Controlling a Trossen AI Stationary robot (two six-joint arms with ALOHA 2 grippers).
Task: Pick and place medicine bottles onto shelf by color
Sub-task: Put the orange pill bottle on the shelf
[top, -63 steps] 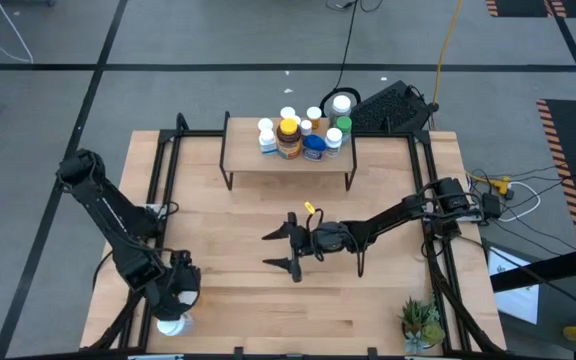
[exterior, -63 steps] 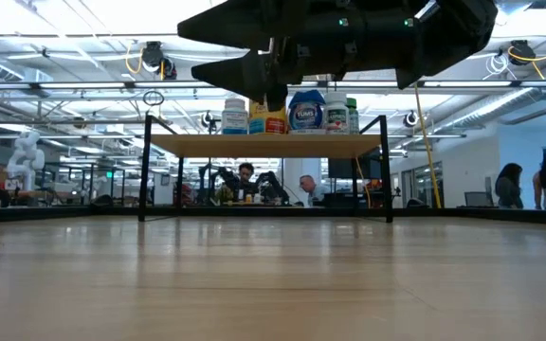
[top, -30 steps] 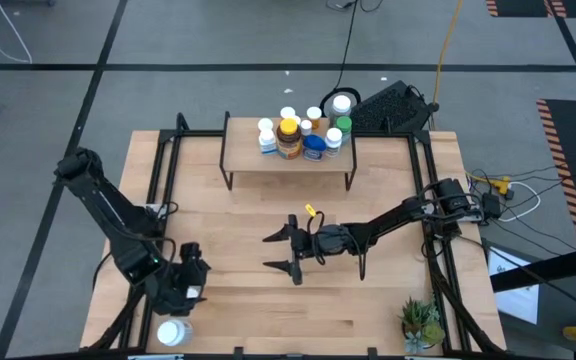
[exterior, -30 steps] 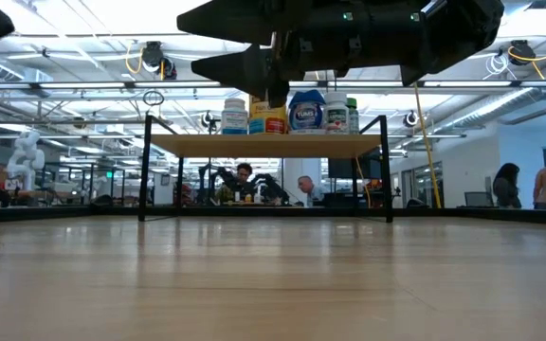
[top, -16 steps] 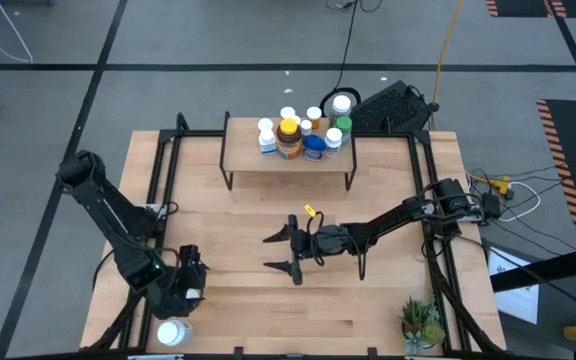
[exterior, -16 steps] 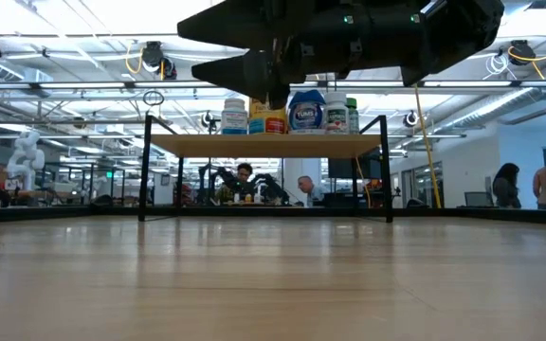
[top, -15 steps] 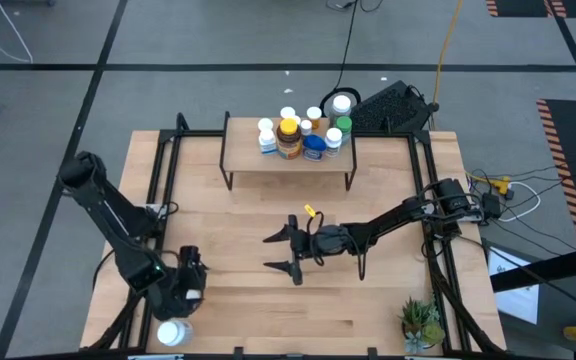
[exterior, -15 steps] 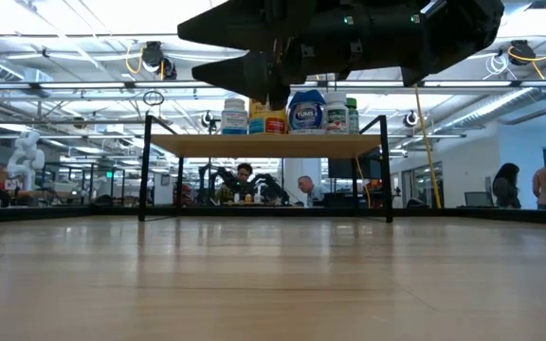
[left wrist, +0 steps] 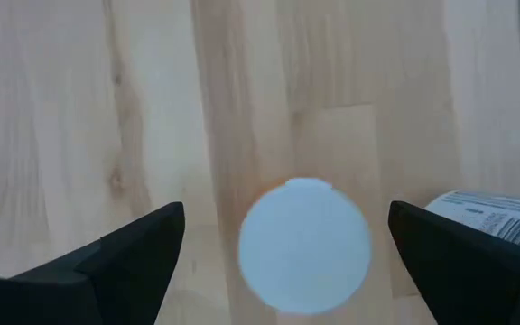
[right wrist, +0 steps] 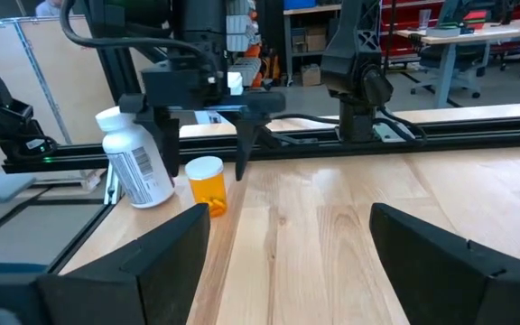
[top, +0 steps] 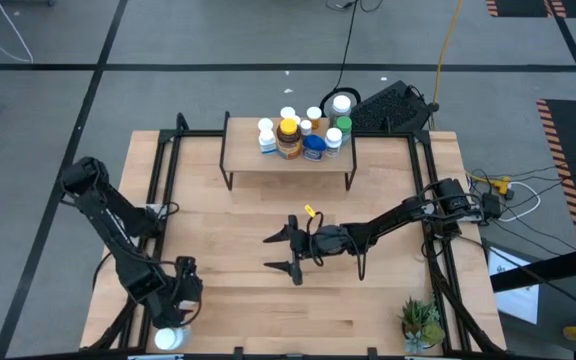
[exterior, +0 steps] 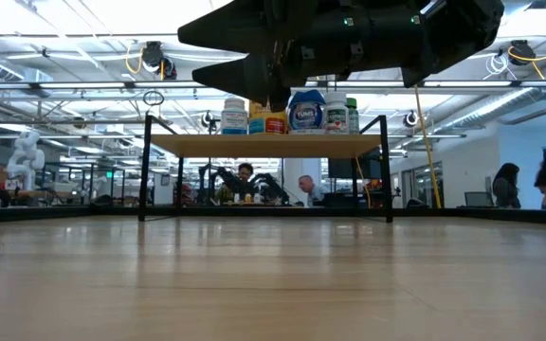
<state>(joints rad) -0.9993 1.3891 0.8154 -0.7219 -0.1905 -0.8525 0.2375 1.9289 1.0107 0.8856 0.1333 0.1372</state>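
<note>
Now high view: left gripper [top: 171, 325] has dropped back over the orange bottle [top: 168, 339] at the worktop's near-left corner. Left wrist: fingers open, straddling its white cap [left wrist: 305, 244], ready to grasp. Right gripper [top: 286, 251] open, idle mid-worktop.

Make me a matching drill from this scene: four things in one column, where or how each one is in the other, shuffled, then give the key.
Things:
1. left hand
2. right hand
3. orange bottle
4. potted plant

Places or states:
A. open, above the table's middle
B. on the table's near right corner
C. open, straight above a white cap
D. upright beside a white bottle

Pairs: 1-C, 2-A, 3-D, 4-B
</note>
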